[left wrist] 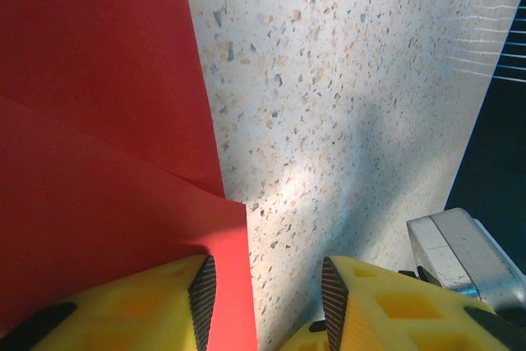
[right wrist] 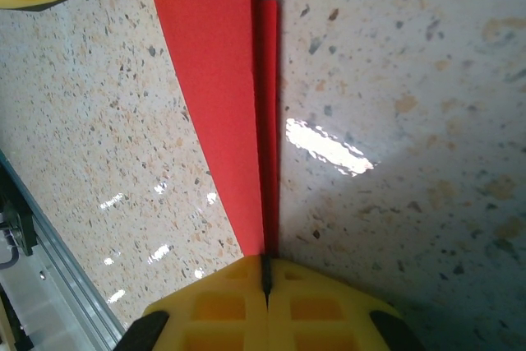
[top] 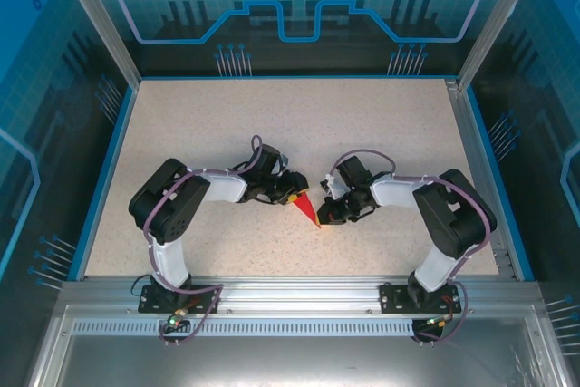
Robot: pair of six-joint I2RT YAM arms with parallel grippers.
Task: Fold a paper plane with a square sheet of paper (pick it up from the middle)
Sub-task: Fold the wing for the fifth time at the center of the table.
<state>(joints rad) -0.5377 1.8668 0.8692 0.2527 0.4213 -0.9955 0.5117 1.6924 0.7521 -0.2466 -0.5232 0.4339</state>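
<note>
Plane point(top: 306, 208): red and part-folded, lying on the table point(top: 227, 124) at mid-width, between your two grippers.
Long axis: on a slant, with the wide end by the left gripper point(left wrist: 267, 293) and the point toward the near edge by the right gripper point(right wrist: 265, 273).
Right gripper: pressed together on the plane's narrow end. In the right wrist view the centre crease runs straight out of the seam between the fingers.
Left gripper: spread. One finger point(left wrist: 123, 310) lies over the wide end's flap, and the other is over bare table just beside the paper's edge. Nothing is pinched.
Layers: the left wrist view shows two red flaps overlapping, the nearer over the farther.
Nearer arm: both are at the paper, but only your right one holds it.
Judgement: the next move likely falls to your right gripper, since the loose flap lies on its left-finger side. The right pinch should open and shift while the left gripper stays still.
Risk: a pull across the axis could twist the fold out of the pinch.
</note>
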